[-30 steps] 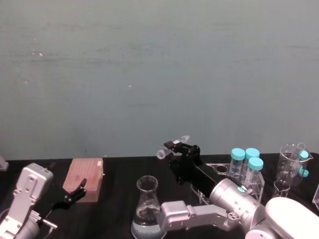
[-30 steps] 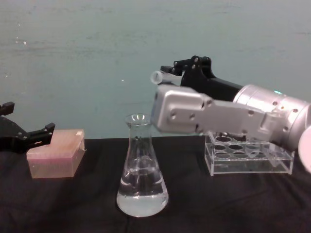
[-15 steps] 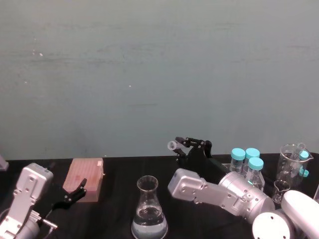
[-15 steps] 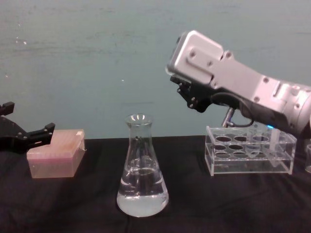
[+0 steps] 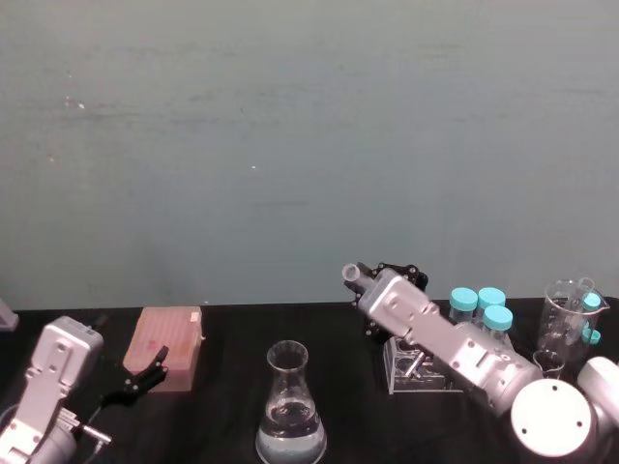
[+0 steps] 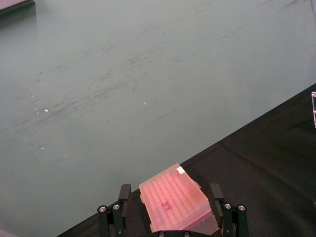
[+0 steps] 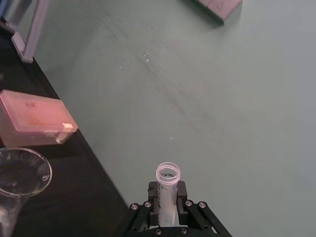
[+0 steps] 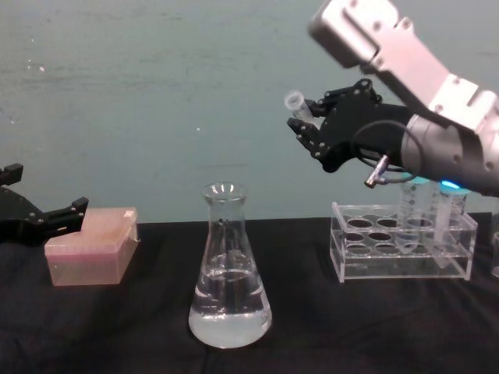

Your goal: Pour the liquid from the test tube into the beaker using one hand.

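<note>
Test tube (image 8: 297, 107): clamped in our right gripper (image 8: 310, 125), fingers closed on it, mouth up, high and right of the beaker (image 8: 229, 269) on the desk (image 8: 117, 327). Left gripper (image 8: 47, 216) open, idle beside the pink box (image 8: 90, 246). Handling, as we judge: keep grip firm, move slowly.

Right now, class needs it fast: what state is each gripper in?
Left gripper: open, fingers either side of the pink box, holding nothing.
Right gripper: shut on the test tube, raised right of the beaker.
</note>
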You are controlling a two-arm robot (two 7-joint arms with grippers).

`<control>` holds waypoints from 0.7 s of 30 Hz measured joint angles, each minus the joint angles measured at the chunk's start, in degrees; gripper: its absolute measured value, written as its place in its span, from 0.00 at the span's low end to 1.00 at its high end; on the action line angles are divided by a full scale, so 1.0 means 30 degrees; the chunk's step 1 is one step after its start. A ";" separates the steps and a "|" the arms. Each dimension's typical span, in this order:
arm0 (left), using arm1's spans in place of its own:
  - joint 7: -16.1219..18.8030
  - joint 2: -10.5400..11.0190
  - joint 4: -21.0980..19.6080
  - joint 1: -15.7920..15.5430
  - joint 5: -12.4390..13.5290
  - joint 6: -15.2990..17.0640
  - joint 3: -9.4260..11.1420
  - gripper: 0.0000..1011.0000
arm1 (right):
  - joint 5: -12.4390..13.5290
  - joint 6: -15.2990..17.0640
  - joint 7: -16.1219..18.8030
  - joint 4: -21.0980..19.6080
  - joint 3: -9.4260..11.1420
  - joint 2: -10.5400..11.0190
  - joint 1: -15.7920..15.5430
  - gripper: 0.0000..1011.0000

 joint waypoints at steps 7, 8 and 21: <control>0.0000 0.0001 0.0000 0.0002 0.0000 -0.0001 0.0001 0.99 | 0.1579 0.1413 0.1068 -0.0226 0.0579 -0.0123 -0.0053 0.21; 0.0000 0.0000 0.0000 0.0001 -0.0001 0.0000 0.0000 0.99 | 0.1814 0.1777 0.1229 -0.0251 0.0664 -0.0125 -0.0040 0.21; 0.0000 0.0000 0.0000 0.0001 -0.0001 0.0001 0.0000 0.99 | 0.3276 0.4672 0.2210 -0.0366 0.1088 -0.0051 0.0162 0.21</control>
